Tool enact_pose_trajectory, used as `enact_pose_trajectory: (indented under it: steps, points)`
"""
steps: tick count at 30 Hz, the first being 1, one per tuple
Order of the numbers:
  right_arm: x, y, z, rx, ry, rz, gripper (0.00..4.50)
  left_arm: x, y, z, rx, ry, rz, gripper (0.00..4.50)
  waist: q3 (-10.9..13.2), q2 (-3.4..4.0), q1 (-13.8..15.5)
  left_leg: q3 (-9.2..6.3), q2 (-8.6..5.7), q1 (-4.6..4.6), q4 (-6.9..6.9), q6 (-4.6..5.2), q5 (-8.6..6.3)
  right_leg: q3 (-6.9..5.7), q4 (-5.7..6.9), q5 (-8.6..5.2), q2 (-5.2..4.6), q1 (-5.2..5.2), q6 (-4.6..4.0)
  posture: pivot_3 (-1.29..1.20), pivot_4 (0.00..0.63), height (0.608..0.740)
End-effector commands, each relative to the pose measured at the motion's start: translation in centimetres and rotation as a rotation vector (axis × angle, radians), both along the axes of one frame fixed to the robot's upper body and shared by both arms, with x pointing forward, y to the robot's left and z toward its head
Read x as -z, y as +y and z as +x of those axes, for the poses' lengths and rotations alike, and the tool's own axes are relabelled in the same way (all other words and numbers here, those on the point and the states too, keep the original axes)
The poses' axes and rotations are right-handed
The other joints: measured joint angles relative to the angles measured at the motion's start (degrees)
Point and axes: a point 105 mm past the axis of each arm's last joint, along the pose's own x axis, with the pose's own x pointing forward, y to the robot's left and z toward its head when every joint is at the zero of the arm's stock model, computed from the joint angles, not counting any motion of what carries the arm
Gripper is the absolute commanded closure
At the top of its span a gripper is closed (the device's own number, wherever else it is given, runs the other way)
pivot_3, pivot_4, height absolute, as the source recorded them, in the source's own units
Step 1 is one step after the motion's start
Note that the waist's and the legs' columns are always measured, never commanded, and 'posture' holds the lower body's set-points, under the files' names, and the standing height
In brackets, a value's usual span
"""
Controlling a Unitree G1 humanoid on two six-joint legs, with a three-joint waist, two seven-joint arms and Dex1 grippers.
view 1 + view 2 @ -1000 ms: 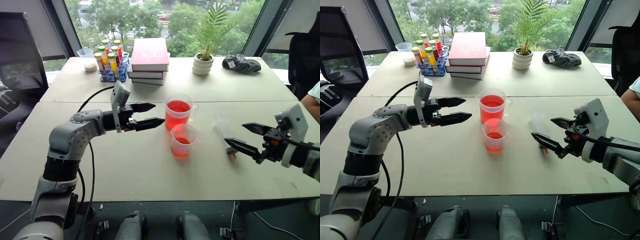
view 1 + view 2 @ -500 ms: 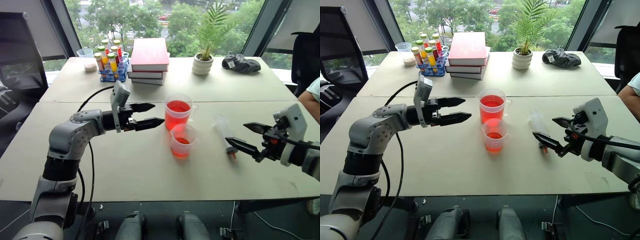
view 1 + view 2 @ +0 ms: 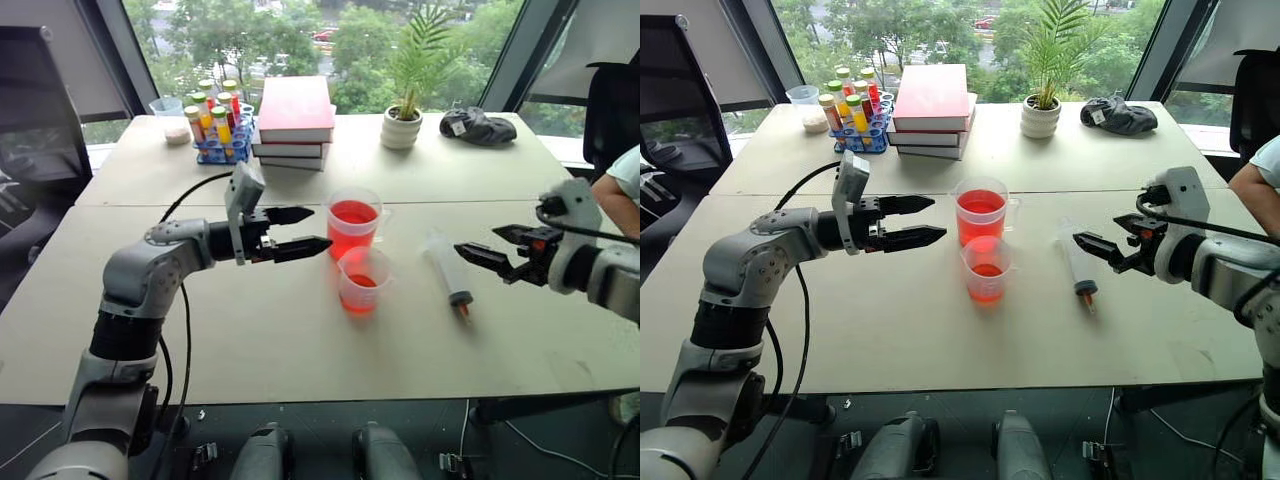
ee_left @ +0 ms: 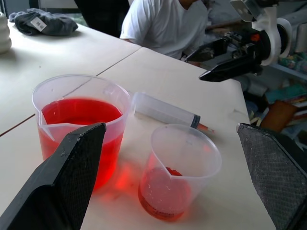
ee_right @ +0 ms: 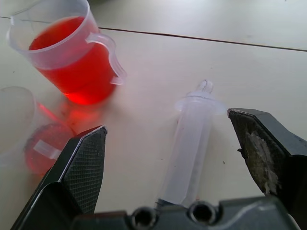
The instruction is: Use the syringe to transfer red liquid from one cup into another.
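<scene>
Left eye view: red liquid [image 3: 355, 214] in both cups.

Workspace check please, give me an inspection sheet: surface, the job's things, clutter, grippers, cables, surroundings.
Surface: pale table, a seam running across it; no spill seen.
Job's things: syringe lies flat, untouched; taller handled cup mostly full of red liquid; shorter cup in front of it holds a little.
Clutter: stacked books, vial rack, small container, potted plant, dark cloth, all at the far side.
Grippers: left gripper open, level, beside the taller cup; right gripper open, above the table next to the syringe.
Cables: black cable loops through the air along the left arm.
Surroundings: windows with trees; a person seated at the table's right end.
</scene>
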Motion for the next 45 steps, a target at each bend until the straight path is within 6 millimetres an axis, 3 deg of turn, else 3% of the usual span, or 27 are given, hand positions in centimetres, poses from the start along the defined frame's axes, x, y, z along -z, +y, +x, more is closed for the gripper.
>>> enact_pose_trajectory:
  steps: [1, 7, 11, 19, 22, 26, 27, 29, 32, 33, 37, 40, 45]
  points:
    - [0.9, -0.9, 1.4, 0.063, 0.104, -0.026, 0.09, -1.1, -0.2, 0.1, 0.008, -0.057, -0.012, 0.0, 0.0, 0.0, 0.09, -0.01, 0.0, -0.02, -0.03, 0.0, 0.0, -0.01, 0.0, 0.0, 0.0, -0.02, 0.01, 0.0, 0.15, 0.74]
    - [2.4, -1.2, 4.2, 0.094, 0.251, -0.007, 0.09, -0.9, -0.6, 0.1, 0.011, -0.061, -0.025, 0.0, 0.0, 0.0, 0.02, 0.04, -0.02, -0.1, -0.05, 0.01, 0.0, 0.0, -0.06, 0.05, -0.03, -0.09, 0.08, 0.0, 0.15, 0.74]
    - [3.4, 0.0, 5.6, 0.057, 0.315, 0.009, 0.09, -0.7, -0.4, -0.1, -0.006, -0.06, -0.033, 0.0, 0.0, 0.01, -0.06, 0.03, -0.02, -0.09, -0.06, 0.01, 0.0, 0.0, -0.05, 0.05, -0.02, -0.08, 0.09, 0.0, 0.15, 0.74]
    - [6.3, 1.1, 7.2, -0.004, 0.399, -0.076, 0.09, -0.8, 0.7, -0.5, -0.05, -0.057, -0.044, 0.0, 0.0, 0.01, 0.0, 0.03, -0.03, -0.09, -0.07, 0.01, -0.01, -0.01, -0.02, 0.06, -0.02, -0.1, 0.1, 0.0, 0.15, 0.74]
    - [7.0, 1.5, 7.4, -0.029, 0.419, -0.094, 0.92, -1.0, 1.0, -0.7, -0.057, -0.051, -0.052, 0.0, 0.0, 0.0, -0.13, 0.04, -0.03, -0.09, -0.04, 0.01, -0.01, 0.0, -0.02, 0.07, -0.03, -0.09, 0.1, 0.0, 0.15, 0.74]
    - [7.2, 1.9, 7.4, -0.057, 0.432, -0.112, 2.81, -1.4, 1.4, -0.9, -0.064, -0.048, -0.068, 0.0, 0.0, 0.01, -0.19, 0.03, -0.02, -0.06, -0.05, 0.0, -0.01, -0.01, 0.01, 0.07, -0.03, -0.09, 0.1, 0.0, 0.15, 0.74]
    - [7.1, 1.9, 7.4, -0.06, 0.431, -0.11, 3.05, -1.6, 1.5, -0.7, -0.068, -0.049, -0.073, 0.0, 0.0, 0.01, -0.2, 0.03, -0.02, -0.05, -0.05, 0.0, -0.01, -0.01, 0.01, 0.07, -0.03, -0.08, 0.1, 0.0, 0.15, 0.74]
    - [6.5, 1.9, 7.5, -0.061, 0.419, -0.101, 3.06, -2.0, 1.6, -0.4, -0.075, -0.051, -0.081, 0.0, 0.0, 0.01, -0.17, 0.02, -0.02, -0.05, -0.05, 0.0, -0.01, 0.0, 0.02, 0.07, -0.03, -0.09, 0.1, 0.0, 0.15, 0.74]
    - [5.1, 1.8, 7.5, -0.054, 0.382, -0.095, 3.06, -2.2, 1.9, -0.2, -0.077, -0.055, -0.078, 0.0, 0.0, 0.01, -0.14, 0.02, -0.02, -0.05, -0.05, -0.01, -0.01, -0.01, 0.02, 0.07, -0.03, -0.09, 0.1, 0.0, 0.15, 0.74]
    - [3.8, 1.5, 7.6, -0.039, 0.339, -0.092, 3.06, -2.3, 2.0, 0.0, -0.08, -0.058, -0.076, 0.0, 0.01, 0.02, -0.12, 0.02, -0.02, -0.06, -0.06, -0.01, -0.01, 0.0, 0.02, 0.07, -0.05, -0.1, 0.09, 0.0, 0.15, 0.74]
    - [-3.5, 2.2, 7.5, -0.041, 0.104, 0.033, 3.06, -3.5, 2.5, 0.8, -0.091, -0.07, -0.088, 0.0, 0.04, 0.07, 0.04, 0.02, -0.02, -0.13, -0.08, -0.02, -0.01, -0.01, 0.02, 0.07, -0.12, -0.18, 0.09, 0.0, 0.15, 0.74]
    - [-9.4, 4.2, 6.9, -0.14, -0.194, 0.112, 3.06, -3.9, 2.6, 1.2, -0.089, -0.084, -0.075, 0.0, 0.04, 0.07, 0.03, 0.02, -0.04, -0.13, -0.13, -0.02, -0.02, -0.02, 0.01, 0.07, -0.24, -0.21, 0.09, 0.0, 0.15, 0.74]
    - [-14.8, 7.7, 5.5, -0.224, -0.558, 0.29, 3.06, -4.7, 3.0, 1.4, -0.078, -0.104, -0.073, 0.0, 0.03, 0.06, -0.41, 0.03, -0.03, -0.08, -0.25, -0.04, -0.02, -0.05, 0.0, 0.07, -0.23, -0.2, 0.1, 0.0, 0.15, 0.74]
